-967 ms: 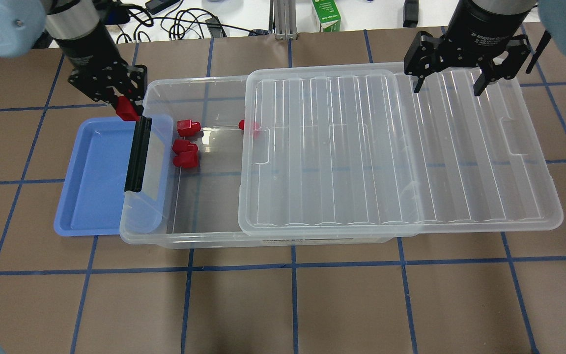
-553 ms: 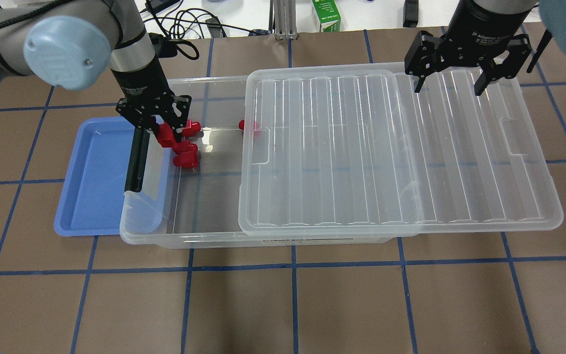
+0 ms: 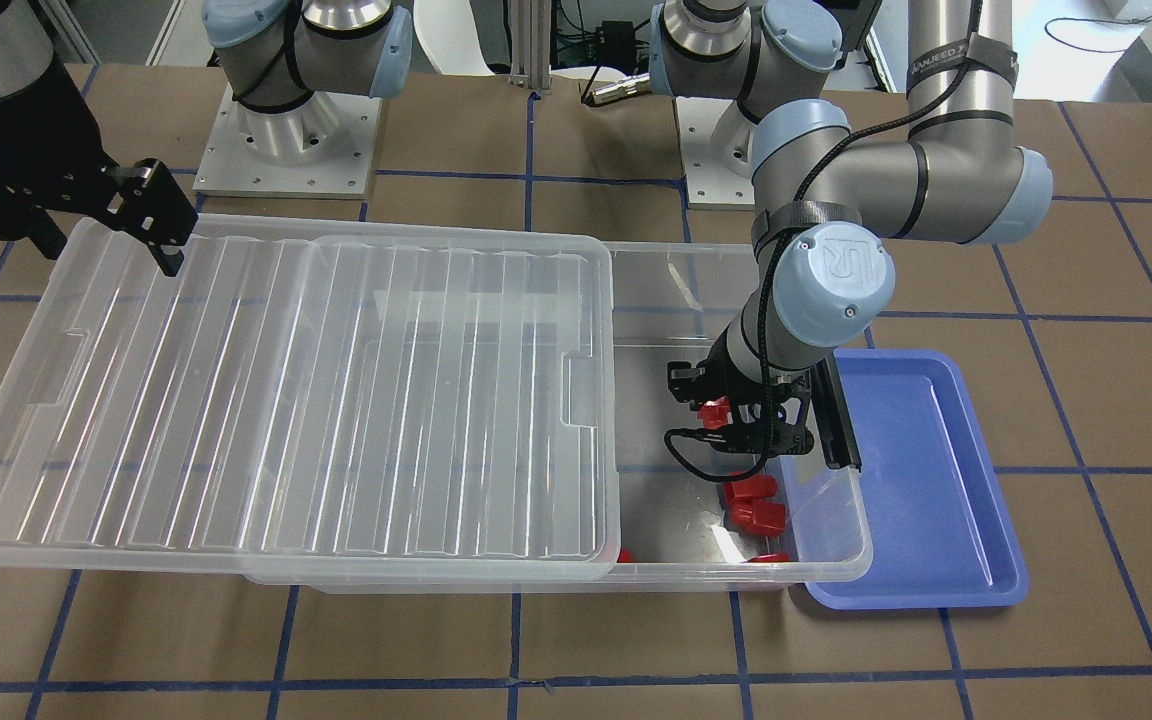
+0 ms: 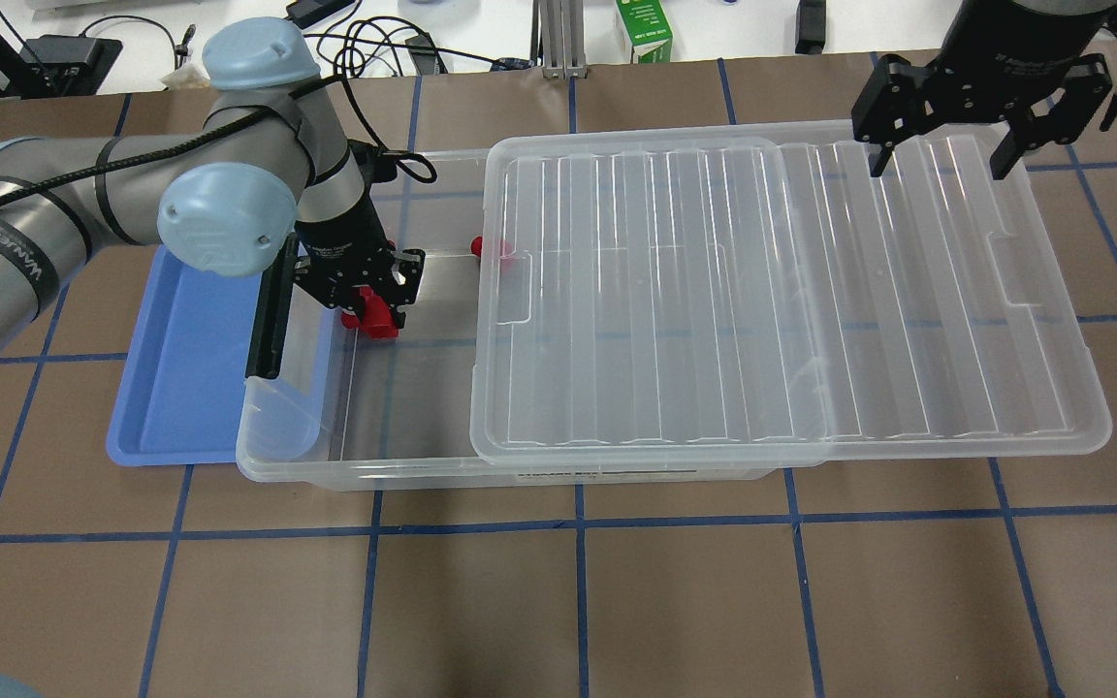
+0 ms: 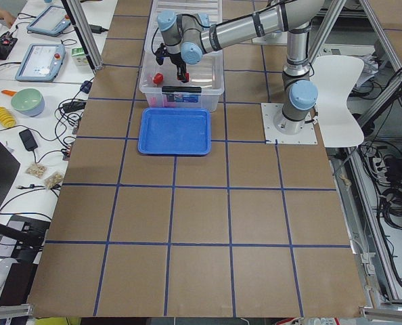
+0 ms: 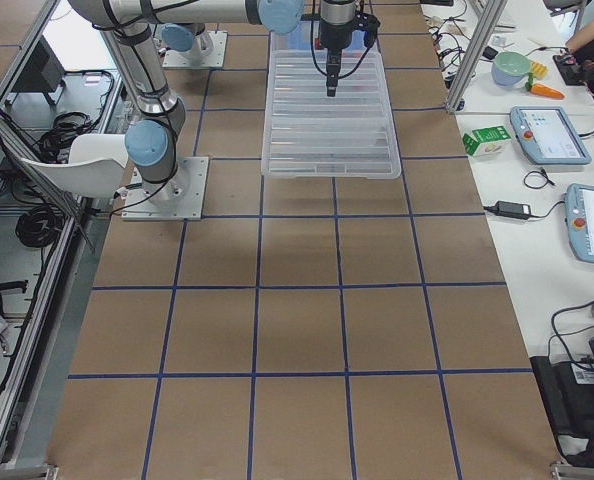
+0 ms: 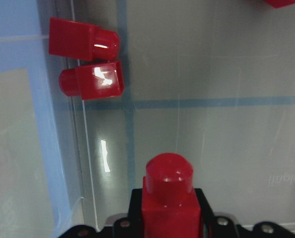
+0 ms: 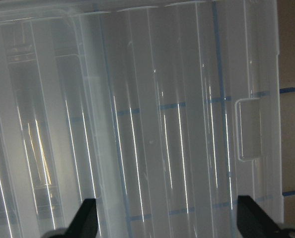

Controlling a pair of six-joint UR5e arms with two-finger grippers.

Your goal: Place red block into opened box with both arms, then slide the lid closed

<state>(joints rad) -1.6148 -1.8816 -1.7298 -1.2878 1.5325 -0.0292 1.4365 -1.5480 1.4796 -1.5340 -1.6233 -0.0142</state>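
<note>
My left gripper is shut on a red block and hangs low inside the uncovered left end of the clear box. The left wrist view shows that red block clamped between the fingers, above the box floor. Two more red blocks lie near the box wall, and another sits at the lid's edge. The clear ridged lid covers the box's right part and overhangs past its right end. My right gripper is open, hovering over the lid's far right corner.
A shallow blue tray lies against the box's left end, partly under its flap with the black bar latch. A green carton and cables sit beyond the table's far edge.
My left gripper has carried the red block rightward from above the tray's corner into the open part of the box and lowered it. My right gripper has shifted a little to the right.
</note>
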